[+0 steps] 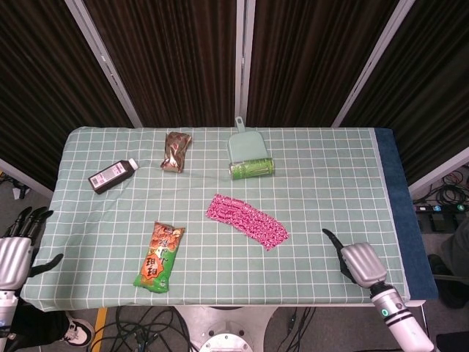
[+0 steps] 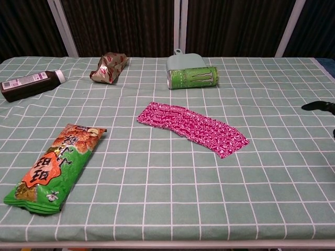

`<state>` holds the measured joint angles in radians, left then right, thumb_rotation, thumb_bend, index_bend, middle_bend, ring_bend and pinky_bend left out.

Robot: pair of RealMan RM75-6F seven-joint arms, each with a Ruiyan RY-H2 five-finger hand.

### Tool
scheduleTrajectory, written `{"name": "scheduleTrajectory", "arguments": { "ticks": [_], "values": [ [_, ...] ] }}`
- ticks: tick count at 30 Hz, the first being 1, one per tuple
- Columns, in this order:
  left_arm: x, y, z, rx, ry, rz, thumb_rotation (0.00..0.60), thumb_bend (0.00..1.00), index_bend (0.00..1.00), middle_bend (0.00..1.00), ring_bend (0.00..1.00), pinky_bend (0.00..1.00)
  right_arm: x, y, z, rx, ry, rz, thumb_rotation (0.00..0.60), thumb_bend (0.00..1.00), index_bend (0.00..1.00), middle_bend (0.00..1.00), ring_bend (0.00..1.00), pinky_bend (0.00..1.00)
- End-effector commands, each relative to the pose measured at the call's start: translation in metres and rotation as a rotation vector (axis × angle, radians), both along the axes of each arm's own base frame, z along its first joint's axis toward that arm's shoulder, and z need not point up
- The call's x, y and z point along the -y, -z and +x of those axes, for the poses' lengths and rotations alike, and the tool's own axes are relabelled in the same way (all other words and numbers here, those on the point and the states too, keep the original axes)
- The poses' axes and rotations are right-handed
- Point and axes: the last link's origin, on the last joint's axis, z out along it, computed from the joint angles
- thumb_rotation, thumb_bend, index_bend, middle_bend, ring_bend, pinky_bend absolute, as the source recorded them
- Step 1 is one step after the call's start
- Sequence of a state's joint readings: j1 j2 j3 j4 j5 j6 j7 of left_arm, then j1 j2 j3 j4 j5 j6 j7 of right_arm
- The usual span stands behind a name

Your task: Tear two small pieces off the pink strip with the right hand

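The pink patterned strip [image 1: 246, 220] [image 2: 191, 127] lies flat and slanted at the middle of the green checked table [image 1: 330, 183], with nothing touching it. My right hand [image 1: 359, 262] hovers over the table's front right part, well to the right of the strip, and holds nothing. One dark finger points toward the strip. In the chest view only a dark fingertip [image 2: 318, 106] of that hand shows at the right edge. My left hand [image 1: 15, 253] hangs beyond the table's left edge, fingers spread and empty.
A green and orange snack bag [image 1: 159, 257] [image 2: 52, 167] lies front left. Further back are a brown bottle [image 1: 113, 176] [image 2: 29, 84], a crumpled brown wrapper [image 1: 176, 151] [image 2: 109, 67], and a green can [image 1: 251, 168] [image 2: 192, 77] against a pale green dustpan [image 1: 246, 145].
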<state>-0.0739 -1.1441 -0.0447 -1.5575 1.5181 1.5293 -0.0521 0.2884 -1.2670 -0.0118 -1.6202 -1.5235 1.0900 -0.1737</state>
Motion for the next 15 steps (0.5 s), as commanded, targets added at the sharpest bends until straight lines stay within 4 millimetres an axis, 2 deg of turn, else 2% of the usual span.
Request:
{"name": "scheduleTrajectory", "arguments": {
  "ticks": [1, 15],
  "values": [
    [0.0, -0.002, 0.0, 0.001, 0.001, 0.007, 0.6, 0.15, 0.14, 0.11, 0.04, 0.27, 0.006, 0.023, 0.021, -0.008, -0.022, 0.091, 0.6, 1.0, 0.01, 0.9, 0.88, 0.78],
    [0.0, -0.009, -0.005, 0.005, -0.014, 0.02, 0.6, 0.15, 0.14, 0.11, 0.04, 0.27, 0.024, 0.067, 0.053, -0.058, 0.026, 0.214, 0.6, 1.0, 0.02, 0.91, 0.88, 0.78]
  ]
}}
